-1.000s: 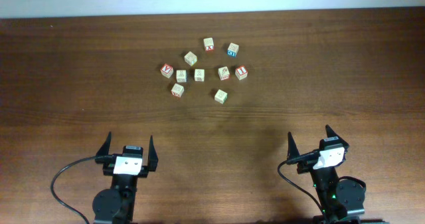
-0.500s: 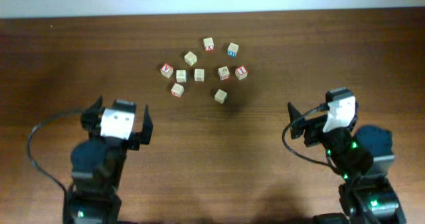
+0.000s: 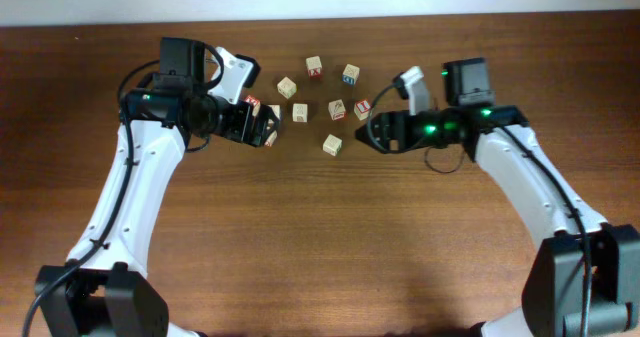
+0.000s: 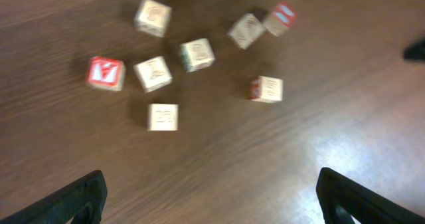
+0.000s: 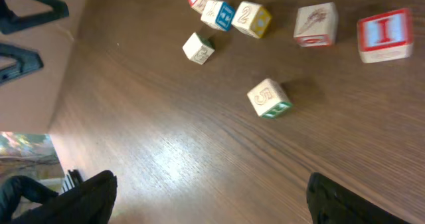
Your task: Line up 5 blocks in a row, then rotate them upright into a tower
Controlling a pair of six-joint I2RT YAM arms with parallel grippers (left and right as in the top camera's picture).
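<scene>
The blocks (image 3: 300, 112) are lying in a loose cluster toward the far middle of the table (image 3: 320, 247), each apart from its neighbours. We are hovering the left gripper (image 4: 211, 184) over the cluster's left side, fingers spread wide with nothing between them, the plain-faced block (image 4: 163, 116) lying nearest. The right gripper (image 5: 212, 191) is hanging by the right side, likewise spread and empty, nearest the block marked 5 (image 5: 269, 98). We are judging this the approach: each gripper should be squaring its fingers to two flat faces of one block, coming down centred, and keeping clear of neighbours before turning it.
</scene>
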